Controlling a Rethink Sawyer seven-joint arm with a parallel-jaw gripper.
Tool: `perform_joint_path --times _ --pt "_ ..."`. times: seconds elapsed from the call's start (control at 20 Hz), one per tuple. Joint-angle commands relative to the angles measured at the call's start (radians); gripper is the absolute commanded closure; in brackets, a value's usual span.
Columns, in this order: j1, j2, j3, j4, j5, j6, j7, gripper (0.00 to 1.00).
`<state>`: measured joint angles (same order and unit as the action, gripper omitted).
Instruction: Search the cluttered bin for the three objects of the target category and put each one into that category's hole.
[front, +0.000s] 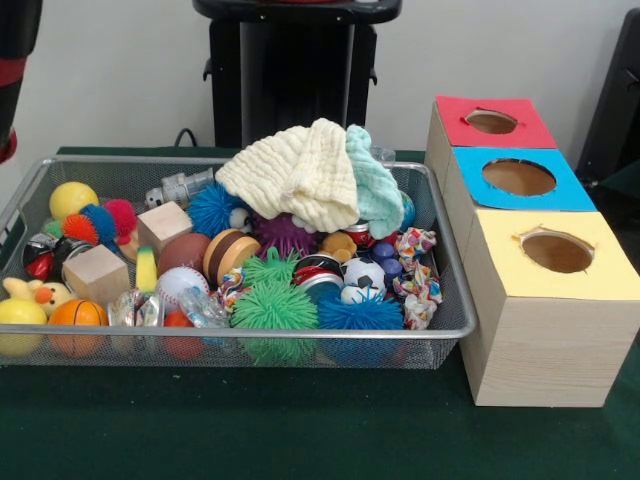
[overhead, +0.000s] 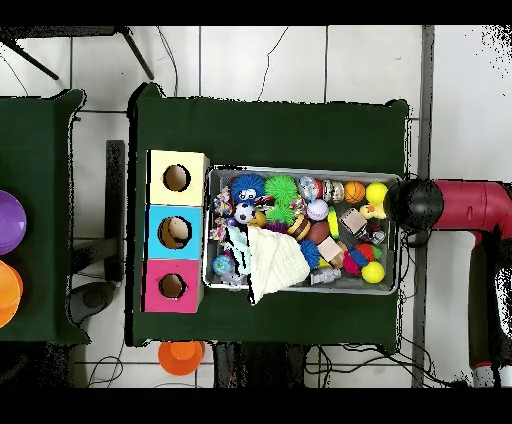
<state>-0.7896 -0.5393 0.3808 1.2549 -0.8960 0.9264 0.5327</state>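
Note:
The wire-mesh bin (front: 250, 336) is full of clutter; it also shows in the overhead view (overhead: 300, 170). A yellow duckling (front: 35, 293) with an orange beak lies at the bin's left end, in the overhead view (overhead: 376, 211) at the right end. I see an orange black-striped toy, a small basketball, at the bin's front left. The red-surround hole (front: 491, 121) is the farthest on the wooden box, in the overhead view (overhead: 172, 286) the lowest. The arm's black end (overhead: 420, 205) hangs just beyond the bin's duckling end; the gripper itself is hidden under it. A piece of the arm (front: 12, 70) shows top left.
A cream cloth (front: 295, 175) and a mint cloth (front: 375, 185) cover the bin's back middle. Green (front: 273, 305) and blue puffer balls, wooden cubes (front: 95, 272), yellow balls (front: 72, 198) and a small basketball (front: 77, 313) fill it. Blue-surround (front: 518, 177) and yellow-surround (front: 556, 252) holes lie nearer.

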Motion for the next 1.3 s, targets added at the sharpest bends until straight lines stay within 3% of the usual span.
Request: perform_joint_path --times 0.05,0.55,1.3 --pt "-0.018 0.030 -0.013 0.142 0.007 0.019 -0.099 0.00" --pt "-0.057 0.024 0.033 0.194 0.074 -0.005 -0.086 0.00" --pt "-0.113 0.042 0.083 0.207 0.079 -0.080 -0.104 0.00"
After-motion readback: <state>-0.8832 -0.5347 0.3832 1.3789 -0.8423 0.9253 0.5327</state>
